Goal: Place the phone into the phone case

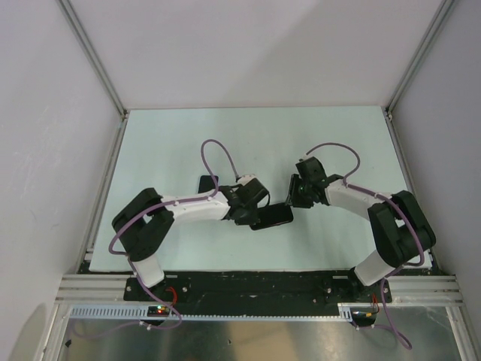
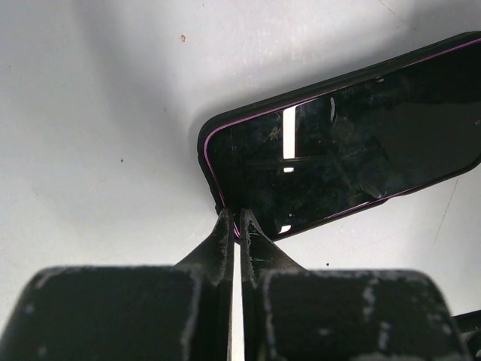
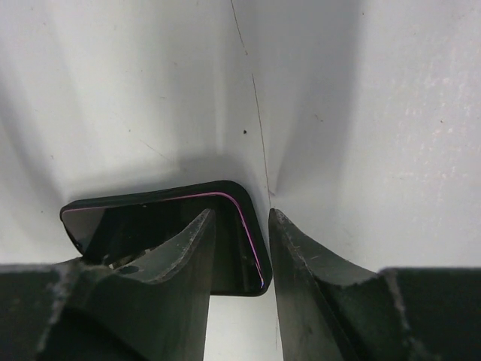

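phone (image 1: 274,216) lies flat and screen up on the mat (image 1: 173,143), right between the two grippers, a little skewed so its right end sits further back than its left. it already sits in the case (image 2: 338,83): black rim round the glass in both wrist views, thin purple line running just inside the rim. left gripper (image 2: 235,226) is at the phone's left end, fingers pressed almost together with only a sliver of mat showing between them. its tips sit on the rim by a corner of that end. can't tell whether the rim is nipped between them or only touched. right gripper (image 3: 240,218) is at the phone's right end, fingers spread and straddling a corner. one finger (image 3: 180,248) hangs over the glass, the other is outside the phone's short edge above bare mat, and the rim shows in the gap between. can't tell if either finger touches the phone. the glass is smudged and throws back a bright strip of light near the phone's left end. a flat dark thing (image 1: 207,184) lies on the mat to the phone's left and further back, half hidden by the left arm (image 1: 188,207); can't tell what it is.
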`<state>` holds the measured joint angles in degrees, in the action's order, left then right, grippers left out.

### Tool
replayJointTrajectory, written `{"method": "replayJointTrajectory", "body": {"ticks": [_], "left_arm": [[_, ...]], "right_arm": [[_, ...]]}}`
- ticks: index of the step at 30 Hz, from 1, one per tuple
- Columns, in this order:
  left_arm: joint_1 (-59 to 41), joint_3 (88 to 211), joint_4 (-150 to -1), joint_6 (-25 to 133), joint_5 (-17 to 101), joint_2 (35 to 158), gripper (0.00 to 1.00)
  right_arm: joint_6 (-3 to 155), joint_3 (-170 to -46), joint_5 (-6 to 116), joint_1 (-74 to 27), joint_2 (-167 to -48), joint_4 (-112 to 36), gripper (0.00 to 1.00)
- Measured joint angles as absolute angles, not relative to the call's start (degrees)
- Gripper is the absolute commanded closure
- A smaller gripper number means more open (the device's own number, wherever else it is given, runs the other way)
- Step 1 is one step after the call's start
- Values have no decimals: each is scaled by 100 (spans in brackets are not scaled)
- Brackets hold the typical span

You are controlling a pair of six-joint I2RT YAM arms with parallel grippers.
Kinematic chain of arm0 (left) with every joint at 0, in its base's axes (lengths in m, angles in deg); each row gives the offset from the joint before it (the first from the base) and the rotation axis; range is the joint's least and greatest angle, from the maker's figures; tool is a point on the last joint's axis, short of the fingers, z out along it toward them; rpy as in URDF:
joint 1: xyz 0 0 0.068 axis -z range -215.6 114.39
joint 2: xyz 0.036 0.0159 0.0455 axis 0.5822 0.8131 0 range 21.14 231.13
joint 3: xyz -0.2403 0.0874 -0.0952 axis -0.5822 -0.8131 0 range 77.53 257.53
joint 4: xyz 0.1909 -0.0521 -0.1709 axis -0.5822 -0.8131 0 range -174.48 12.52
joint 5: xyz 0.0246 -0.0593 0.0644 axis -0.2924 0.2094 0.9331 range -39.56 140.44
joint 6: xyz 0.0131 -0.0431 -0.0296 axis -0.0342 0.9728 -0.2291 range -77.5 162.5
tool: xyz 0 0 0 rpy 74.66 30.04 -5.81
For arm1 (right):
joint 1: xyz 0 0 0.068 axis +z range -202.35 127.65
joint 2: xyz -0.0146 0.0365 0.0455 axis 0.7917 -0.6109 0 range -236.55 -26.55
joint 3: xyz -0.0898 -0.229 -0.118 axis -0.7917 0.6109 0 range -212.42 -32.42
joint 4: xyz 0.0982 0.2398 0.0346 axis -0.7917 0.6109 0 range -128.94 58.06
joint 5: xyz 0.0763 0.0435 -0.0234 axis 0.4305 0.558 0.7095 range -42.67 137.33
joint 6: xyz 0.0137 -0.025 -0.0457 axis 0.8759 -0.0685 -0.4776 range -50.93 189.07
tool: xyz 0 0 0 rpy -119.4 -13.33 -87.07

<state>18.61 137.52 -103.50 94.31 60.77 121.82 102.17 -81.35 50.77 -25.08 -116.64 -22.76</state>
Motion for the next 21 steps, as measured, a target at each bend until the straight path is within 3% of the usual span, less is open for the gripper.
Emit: {"method": "replayJointTrajectory", "body": {"ticks": [7, 14, 21], "left_arm": [[1787, 13726, -10317, 9385, 5935, 12143, 100], [1691, 13667, -10245, 9343, 5760, 12108, 100], [1581, 13660, -10237, 9300, 5550, 12105, 100]], "right_arm": [[10160, -8141, 4931, -2331, -11795, -2247, 66], [10162, -8207, 4507, -2126, -11797, -2158, 79], [10152, -8416, 3978, -1842, -11945, -1989, 81]]}}
